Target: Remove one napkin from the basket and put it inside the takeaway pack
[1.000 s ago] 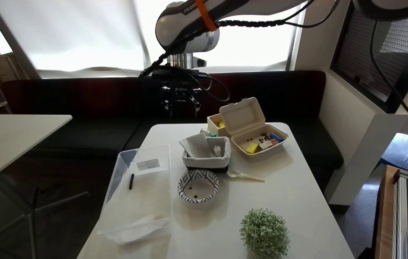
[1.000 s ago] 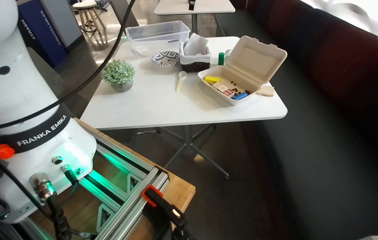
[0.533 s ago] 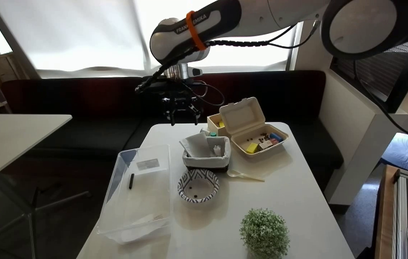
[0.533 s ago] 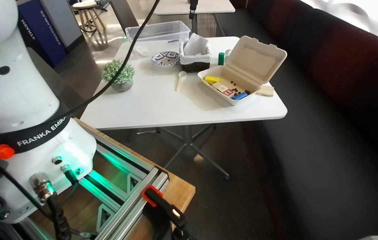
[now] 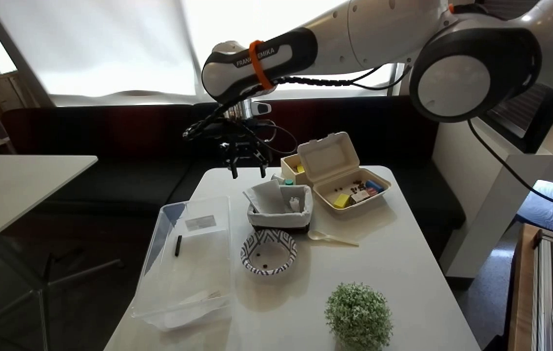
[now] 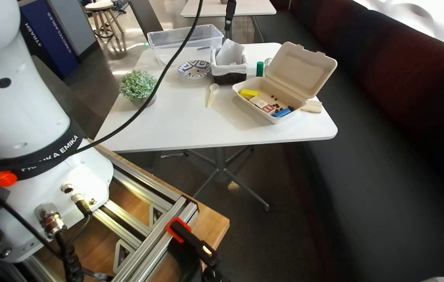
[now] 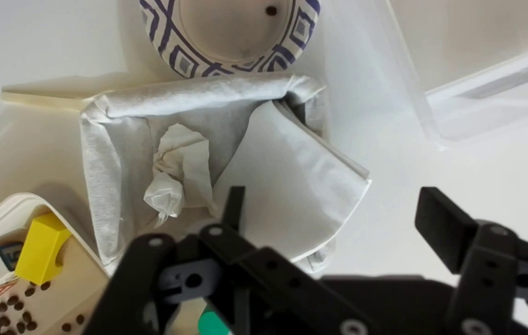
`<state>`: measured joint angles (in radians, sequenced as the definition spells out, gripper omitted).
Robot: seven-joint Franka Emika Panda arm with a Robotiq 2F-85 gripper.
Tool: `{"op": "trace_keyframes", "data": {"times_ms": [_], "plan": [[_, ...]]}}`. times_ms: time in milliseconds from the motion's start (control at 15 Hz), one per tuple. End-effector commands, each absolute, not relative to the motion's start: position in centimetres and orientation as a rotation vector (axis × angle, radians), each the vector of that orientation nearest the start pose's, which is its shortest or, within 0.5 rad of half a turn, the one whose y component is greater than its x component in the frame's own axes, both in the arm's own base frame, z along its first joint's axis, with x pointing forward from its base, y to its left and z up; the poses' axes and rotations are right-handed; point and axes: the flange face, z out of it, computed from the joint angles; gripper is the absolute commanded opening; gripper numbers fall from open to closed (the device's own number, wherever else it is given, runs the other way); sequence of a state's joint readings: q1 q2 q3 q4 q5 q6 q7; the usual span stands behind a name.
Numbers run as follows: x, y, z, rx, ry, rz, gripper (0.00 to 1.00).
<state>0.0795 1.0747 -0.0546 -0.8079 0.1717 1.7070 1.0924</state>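
1. thin white paper napkins (image 7: 292, 181) leaned inside a dark-woven, whitish-grey-lined basket (image 7: 100, 186).
2. a black two-fingered end effector (image 5: 248, 172) hung nearby, released, spread wide.
3. beside the basket, a cream-beige clamshell takeaway pack (image 5: 329, 157) sat lid-up on the white desk (image 5: 403, 263).

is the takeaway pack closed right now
No, in an exterior view the takeaway pack has its lid raised, with a yellow block visible inside.
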Motion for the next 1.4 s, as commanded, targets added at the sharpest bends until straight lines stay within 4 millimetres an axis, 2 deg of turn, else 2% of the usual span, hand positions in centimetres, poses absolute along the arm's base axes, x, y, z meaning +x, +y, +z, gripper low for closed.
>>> {"op": "trace_keyframes", "data": {"times_ms": [0, 267, 333, 467, 533, 600, 800, 1000, 1333], "plan": [[78.2, 5.2, 23.6, -2.675, 1.652, 0.32, 0.95], [78.2, 5.2, 22.1, -2.677, 1.656, 0.338, 0.85], [78.2, 5.2, 21.9, -2.678, 1.657, 0.34, 0.75], [78.2, 5.2, 21.6, -2.678, 1.662, 0.338, 0.75], [78.3, 5.2, 21.5, -2.676, 1.664, 0.338, 0.68], [78.3, 5.2, 21.3, -2.676, 1.665, 0.335, 0.73], [78.3, 5.1, 21.1, -2.676, 1.669, 0.333, 0.7], [78.3, 5.1, 21.1, -2.677, 1.666, 0.329, 0.73], [78.3, 5.2, 20.9, -2.681, 1.665, 0.333, 0.67]]}}
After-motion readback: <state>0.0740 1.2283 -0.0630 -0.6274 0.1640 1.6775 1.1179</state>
